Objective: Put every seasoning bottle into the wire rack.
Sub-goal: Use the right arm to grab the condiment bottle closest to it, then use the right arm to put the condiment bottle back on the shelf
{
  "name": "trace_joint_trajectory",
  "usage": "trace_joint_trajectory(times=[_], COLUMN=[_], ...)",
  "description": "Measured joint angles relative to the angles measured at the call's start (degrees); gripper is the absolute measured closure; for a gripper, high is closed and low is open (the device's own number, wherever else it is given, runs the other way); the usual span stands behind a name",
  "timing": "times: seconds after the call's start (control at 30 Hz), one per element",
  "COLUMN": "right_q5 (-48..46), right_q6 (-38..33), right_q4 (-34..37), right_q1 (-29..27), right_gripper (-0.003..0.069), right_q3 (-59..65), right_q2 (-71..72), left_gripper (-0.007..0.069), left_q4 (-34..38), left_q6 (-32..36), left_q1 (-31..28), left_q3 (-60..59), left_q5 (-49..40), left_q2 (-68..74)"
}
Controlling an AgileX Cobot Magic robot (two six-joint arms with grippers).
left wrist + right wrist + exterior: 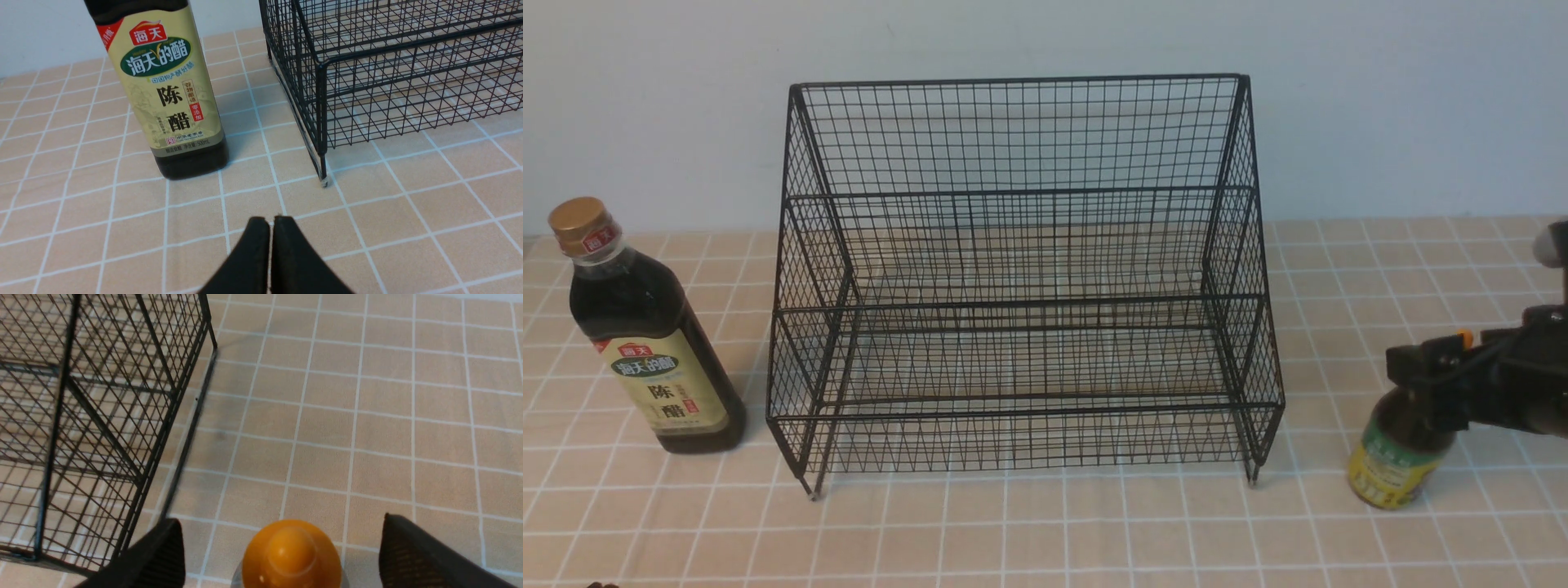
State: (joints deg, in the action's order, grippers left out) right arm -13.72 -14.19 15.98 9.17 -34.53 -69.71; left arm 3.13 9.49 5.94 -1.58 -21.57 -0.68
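Count: you've got two bottles, one rack, two grippers.

- Tall bottle [654, 343]: gold cap, dark liquid, squarish body, beige label with Chinese print. It stands upright on the desk [1094, 531], left of the rack and just clear of it.
- Short bottle [1401, 457]: dark liquid, green-yellow label, upright on the desk near the rack's right front corner. Neither bottle is in the rack.
- Wire rack [1021, 80]: black metal mesh, two stepped tiers, tall back, sloped sides. Both tiers are bare.
- Desk surface: peach square tiles with white grout lines.

Right gripper [282, 522]: spread wide, one finger on each side of the rounded orange cap [291, 555], touching neither side.
Left gripper [270, 228]: fingers pressed together, nothing between them, low over the desk on the near side of the tall bottle.

Hidden for you:
- In the front view the right gripper covers the short bottle's neck, and its label text is too small to read.
- The right arm is cut off at the frame edge.
- The left wrist view crops the tall bottle's top.
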Motion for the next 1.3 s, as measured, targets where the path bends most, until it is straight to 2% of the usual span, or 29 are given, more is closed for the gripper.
trace_joint_trajectory(times=[0.13,0.2,0.23,0.4,0.53,0.73,0.87,1.1,1.3], right_q5=[0.5,0.5,0.5,-1.8,-7.6,-20.3,-27.1,-27.3,-21.6], right_q6=[0.0,0.0,0.0,0.0,0.0,-0.1,-2.0,-1.3,0.0], right_q4=[-0.3,-0.8,-0.9,-2.9,-3.7,-2.6,0.2,1.8,1.8], right_q1=[0.0,0.0,0.0,0.0,0.0,0.1,4.0,14.4,18.4], right_gripper=[0.0161,0.0339,0.0368,0.0361,0.0361,0.0361,0.0361,0.0361,0.0361], right_q3=[0.0,0.0,0.0,0.0,-3.6,-17.7,-26.7,-28.7,-28.7], right_q2=[-2.5,-2.8,-2.8,-0.8,3.4,7.1,7.5,6.8,1.1], left_gripper=[0.0631,0.0631,0.0631,0.0631,0.0631,0.0631,0.0631,0.0631,0.0631], left_q4=[0.0,0.0,0.0,0.0,0.0,0.0,0.0,0.0,0.0], left_q6=[0.0,0.0,0.0,0.0,0.0,0.0,0.0,-0.1,-0.1], left_q1=[0.0,0.0,0.0,0.0,0.0,0.0,0.0,0.0,0.0], left_q3=[0.0,0.0,0.0,0.0,0.0,0.0,0.0,0.0,0.0], left_q5=[0.0,0.0,0.0,0.0,0.0,0.0,0.0,0.0,0.0], left_q2=[0.0,0.0,0.0,0.0,0.0,0.0,0.0,0.0,0.0])
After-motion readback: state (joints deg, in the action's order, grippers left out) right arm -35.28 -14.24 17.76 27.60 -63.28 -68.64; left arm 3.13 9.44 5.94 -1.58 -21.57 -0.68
